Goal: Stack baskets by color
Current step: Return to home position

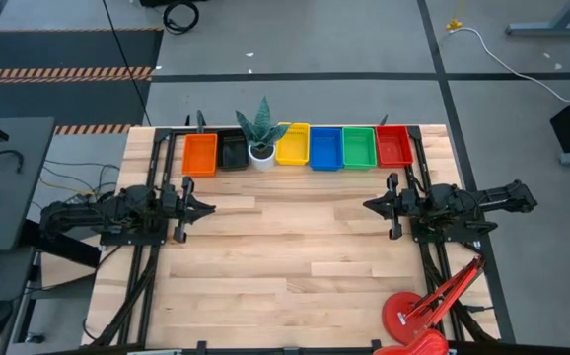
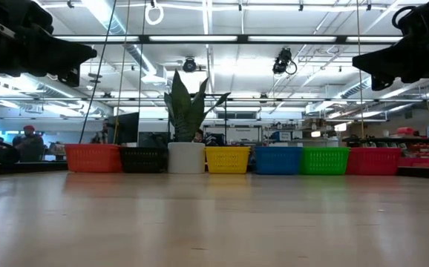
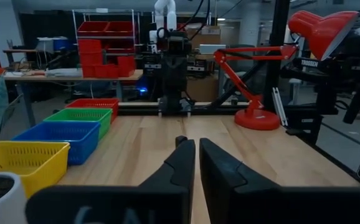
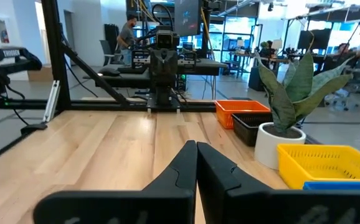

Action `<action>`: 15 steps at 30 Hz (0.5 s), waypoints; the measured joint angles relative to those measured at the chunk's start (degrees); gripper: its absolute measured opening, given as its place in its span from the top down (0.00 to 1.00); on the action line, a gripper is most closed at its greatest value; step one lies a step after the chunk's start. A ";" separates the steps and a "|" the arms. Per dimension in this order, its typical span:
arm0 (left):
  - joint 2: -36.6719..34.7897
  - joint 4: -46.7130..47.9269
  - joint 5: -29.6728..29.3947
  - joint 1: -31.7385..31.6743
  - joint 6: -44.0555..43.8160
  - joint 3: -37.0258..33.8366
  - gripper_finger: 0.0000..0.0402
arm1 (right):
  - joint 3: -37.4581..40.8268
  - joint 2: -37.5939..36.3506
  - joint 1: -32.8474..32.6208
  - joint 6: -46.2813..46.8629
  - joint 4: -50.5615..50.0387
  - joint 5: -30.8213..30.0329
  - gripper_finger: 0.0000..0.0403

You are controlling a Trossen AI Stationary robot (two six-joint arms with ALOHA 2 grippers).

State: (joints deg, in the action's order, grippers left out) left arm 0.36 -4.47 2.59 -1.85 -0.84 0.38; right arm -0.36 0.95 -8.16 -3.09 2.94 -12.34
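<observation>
Wood table (image 1: 285, 266): baskets (image 1: 325, 148) in one row along far edge, orange to red, plant pot (image 1: 262, 153) between black and yellow. I see left gripper (image 1: 210, 208) and right gripper (image 1: 367, 205) pinched closed, mid-table, well apart.

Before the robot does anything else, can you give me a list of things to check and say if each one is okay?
1. All six colours in one row along the far edge of the table, orange basket, black basket, yellow basket, blue basket, green basket, red basket: ok.
2. Two baskets in every colour pile: cannot tell; from above each looks like one.
3. Left pincer shut, holding nothing, over the table's left side: ok.
4. Right pincer shut, holding nothing, over the right side: ok.
5. Plant pot upright between black and yellow: ok.
6. Red lamp at the near right corner, apart from the baskets: ok.
</observation>
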 joint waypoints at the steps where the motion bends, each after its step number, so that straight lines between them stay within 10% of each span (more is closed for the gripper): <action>1: 0.00 0.00 0.00 0.00 0.00 0.00 0.93 | 0.00 0.00 0.00 -0.82 -0.02 0.00 0.97; 15: 0.00 0.02 0.00 0.00 0.00 0.00 0.91 | 0.00 0.00 0.02 -4.52 -0.02 0.00 0.97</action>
State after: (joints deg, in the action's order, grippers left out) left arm 0.36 -4.45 2.59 -1.85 -0.84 0.38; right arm -0.36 0.95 -8.14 -7.61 2.92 -12.34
